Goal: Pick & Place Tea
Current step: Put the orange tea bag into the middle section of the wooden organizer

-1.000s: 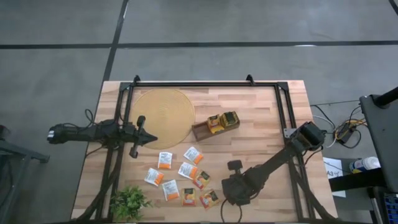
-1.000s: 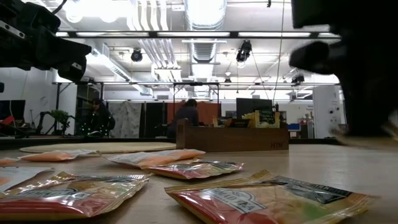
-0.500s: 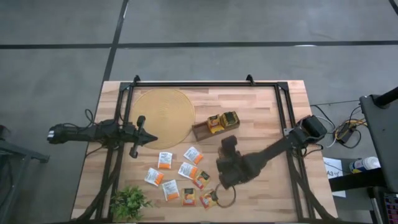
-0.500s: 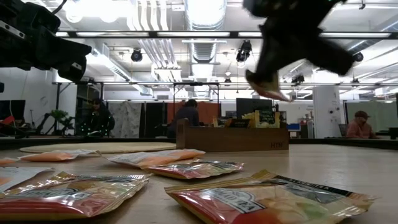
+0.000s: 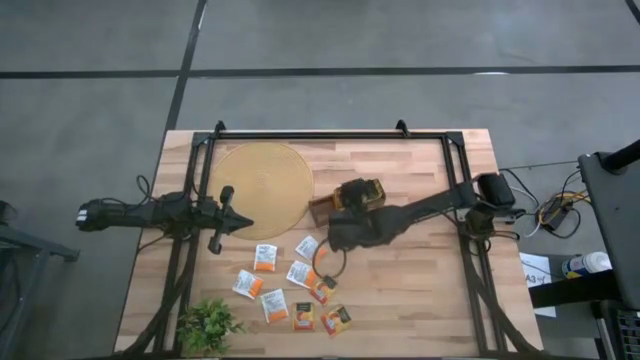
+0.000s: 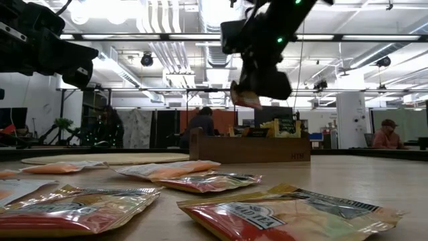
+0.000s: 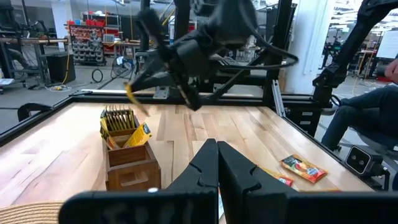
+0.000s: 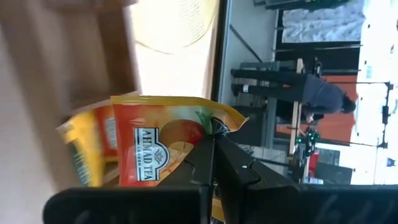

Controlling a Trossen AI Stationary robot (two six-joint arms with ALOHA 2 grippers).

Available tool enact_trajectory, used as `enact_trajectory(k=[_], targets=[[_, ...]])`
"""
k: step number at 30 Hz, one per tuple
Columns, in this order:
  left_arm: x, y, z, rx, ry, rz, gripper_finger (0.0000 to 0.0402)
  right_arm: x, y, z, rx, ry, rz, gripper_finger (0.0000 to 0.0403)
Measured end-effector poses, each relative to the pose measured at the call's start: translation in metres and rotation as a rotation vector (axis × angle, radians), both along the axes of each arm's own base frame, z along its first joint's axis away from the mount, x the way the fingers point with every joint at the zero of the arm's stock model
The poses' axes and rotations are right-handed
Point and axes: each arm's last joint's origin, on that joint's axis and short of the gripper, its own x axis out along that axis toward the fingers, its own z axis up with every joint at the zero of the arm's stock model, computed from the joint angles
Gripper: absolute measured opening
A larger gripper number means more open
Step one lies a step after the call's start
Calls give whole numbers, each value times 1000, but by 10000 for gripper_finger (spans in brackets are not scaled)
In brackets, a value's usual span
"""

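Orange-red tea sachet [image 8: 163, 146] is hanging pinched in the right gripper [image 5: 337, 232] — fingers clamped on its edge — above the wooden tray [image 5: 332, 209]. Left gripper [image 5: 240, 222], fingers pressed together and empty, is waiting beside the round mat [image 5: 262, 186].

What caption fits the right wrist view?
Right gripper shut on an orange tea sachet near the wooden tray.

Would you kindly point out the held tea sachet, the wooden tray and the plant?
held tea sachet [image 8: 163, 146]: right wrist view, printed face.
wooden tray [image 6: 249, 149]: low view, front wall.
plant [image 5: 208, 325]: high view, leaves.
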Motion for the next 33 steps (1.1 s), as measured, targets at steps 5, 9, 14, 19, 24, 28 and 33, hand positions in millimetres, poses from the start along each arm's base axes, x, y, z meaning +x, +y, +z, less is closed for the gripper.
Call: enact_trajectory(k=[5, 9, 14, 19, 24, 28, 33], targets=[[0, 0, 0, 0, 0, 0, 0, 2, -19, -8, 19, 10, -18, 8], [0, 0, 0, 0, 0, 0, 0, 0, -29, -18, 18, 7, -32, 8], [0, 0, 0, 0, 0, 0, 0, 1, -32, -33, -20, 11, 33, 8], [0, 0, 0, 0, 0, 1, 0, -6, -34, -47, -29, 28, 42, 8], [0, 0, 0, 0, 0, 1, 0, -9, -39, -52, -39, 12, 50, 8], [0, 0, 0, 0, 0, 1, 0, -11, -42, -48, -24, -12, 54, 8], [0, 0, 0, 0, 0, 1, 0, -15, -45, -51, -22, 13, 64, 8]])
